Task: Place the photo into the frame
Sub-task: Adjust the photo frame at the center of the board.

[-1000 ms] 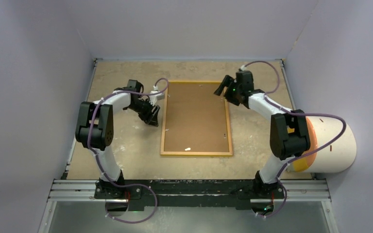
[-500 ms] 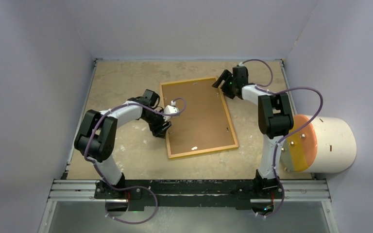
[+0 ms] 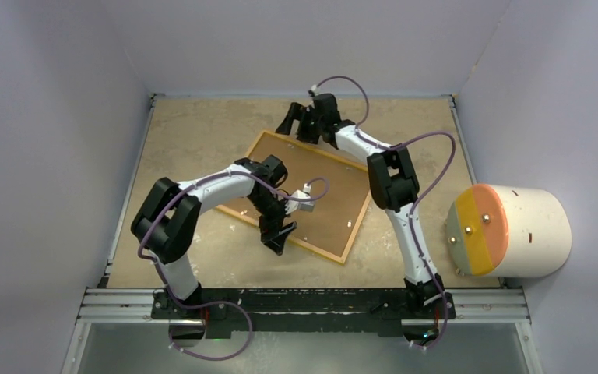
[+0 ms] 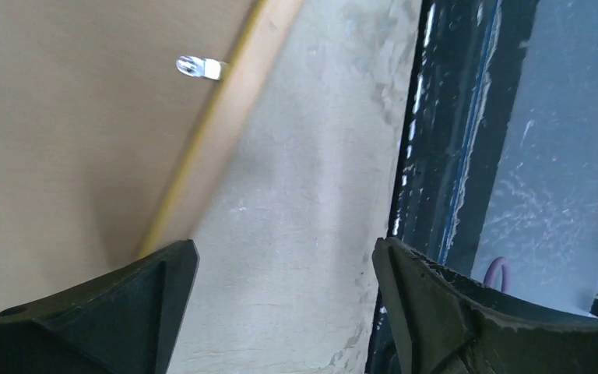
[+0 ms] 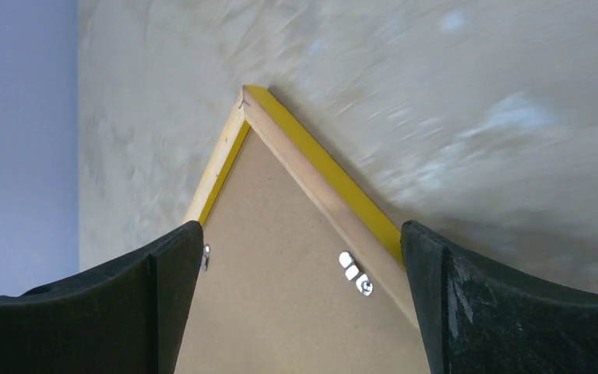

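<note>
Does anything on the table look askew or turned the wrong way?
Yes. The frame lies back side up and diagonal, its edges not parallel to the edges of the table. No photo is visible.

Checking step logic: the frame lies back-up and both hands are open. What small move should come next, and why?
Probably lower and close the right hand on the frame at its far corner to steady it: that corner sits between its open jaws, while the left hand hovers open.
</note>
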`<state>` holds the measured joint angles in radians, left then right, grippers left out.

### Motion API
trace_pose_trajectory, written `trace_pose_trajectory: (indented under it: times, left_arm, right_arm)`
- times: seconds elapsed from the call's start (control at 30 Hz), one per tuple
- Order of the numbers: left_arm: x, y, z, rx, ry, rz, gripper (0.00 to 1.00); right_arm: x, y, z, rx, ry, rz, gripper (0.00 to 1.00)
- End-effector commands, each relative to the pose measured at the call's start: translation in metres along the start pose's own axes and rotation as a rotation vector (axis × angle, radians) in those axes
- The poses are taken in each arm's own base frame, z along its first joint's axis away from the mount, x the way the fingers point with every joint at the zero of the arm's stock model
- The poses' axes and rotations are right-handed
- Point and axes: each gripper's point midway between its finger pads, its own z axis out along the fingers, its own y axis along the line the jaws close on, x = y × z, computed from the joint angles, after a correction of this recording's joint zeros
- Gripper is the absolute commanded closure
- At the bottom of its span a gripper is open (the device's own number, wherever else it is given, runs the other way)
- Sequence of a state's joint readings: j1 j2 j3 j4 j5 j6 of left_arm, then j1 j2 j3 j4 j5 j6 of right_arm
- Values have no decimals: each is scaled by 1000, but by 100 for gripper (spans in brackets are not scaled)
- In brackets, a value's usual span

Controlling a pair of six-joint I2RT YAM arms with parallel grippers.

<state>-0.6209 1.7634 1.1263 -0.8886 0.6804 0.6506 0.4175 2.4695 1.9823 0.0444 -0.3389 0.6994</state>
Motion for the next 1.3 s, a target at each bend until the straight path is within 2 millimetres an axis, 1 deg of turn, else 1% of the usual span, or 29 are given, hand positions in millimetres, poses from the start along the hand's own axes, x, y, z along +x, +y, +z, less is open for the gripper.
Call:
trace_pose_trajectory:
  times: [0.0,0.07,0.13,0.2,0.27,0.3,0.33,0.37,0.4,0.43,0.47,0.5,0.53,0.57,0.6,0.63,0.67,0.73,0.8,0.87,0.97,1.03,1.1,1.17,1.27]
  left_arm:
    - [-52,16,-41,-84,-142,168,8]
    - [-55,14,-62,-98,-168,174,7]
    - [-60,11,-90,-106,-211,188,6]
    - [-60,16,-117,-135,-237,190,6]
    - [-53,33,-141,-211,-236,172,5]
    - [-46,45,-151,-259,-233,158,5]
    - [-37,62,-163,-327,-228,132,5]
    - [-26,81,-175,-399,-231,86,5]
    - [-15,103,-188,-473,-245,38,6]
    - [4,125,-206,-543,-259,-39,8]
    - [22,143,-216,-583,-267,-108,10]
    - [37,155,-223,-596,-272,-168,12]
    - [55,167,-230,-596,-288,-241,13]
    - [69,177,-233,-587,-312,-303,16]
    - [82,184,-233,-573,-339,-355,19]
    - [96,192,-227,-553,-343,-402,22]
    - [109,202,-225,-573,-333,-435,26]
    - [125,212,-216,-580,-325,-477,33]
    - [131,213,-204,-556,-335,-499,36]
    - [130,211,-191,-523,-345,-508,37]
    - [125,200,-170,-440,-355,-514,40]
    - [119,189,-156,-393,-355,-498,42]
    - [115,177,-140,-369,-320,-467,43]
    - [110,166,-127,-358,-283,-431,43]
    - [99,148,-113,-304,-288,-393,43]
  right_arm:
    - [10,58,-38,-46,92,-48,1]
    - [-21,56,-60,-7,-9,-65,1]
    - [-48,56,-84,16,-96,-78,1]
    - [-64,56,-110,38,-149,-92,1]
    - [-66,47,-134,93,-172,-86,1]
    - [-62,40,-147,126,-173,-70,1]
    - [-54,31,-158,155,-165,-52,1]
    - [-46,22,-172,181,-163,-34,1]
    - [-37,16,-190,208,-164,-21,1]
    - [-25,5,-202,247,-158,-5,1]
    - [-8,-8,-214,283,-143,17,1]
    - [6,-21,-227,321,-134,43,1]
    - [30,-40,-238,364,-109,71,1]
    - [45,-49,-250,388,-107,90,1]
    - [58,-58,-259,408,-106,108,1]
    - [69,-64,-269,424,-111,122,1]
    - [80,-70,-278,441,-111,136,1]
    - [98,-79,-292,471,-110,152,1]
    - [113,-84,-301,481,-104,165,1]
    - [124,-90,-307,496,-94,181,1]
    - [139,-96,-306,499,-65,203,1]
    - [144,-100,-302,501,-49,212,1]
    - [142,-103,-299,509,-43,210,1]
    - [132,-103,-295,506,-56,203,1]
    - [116,-101,-287,484,-57,204,1]
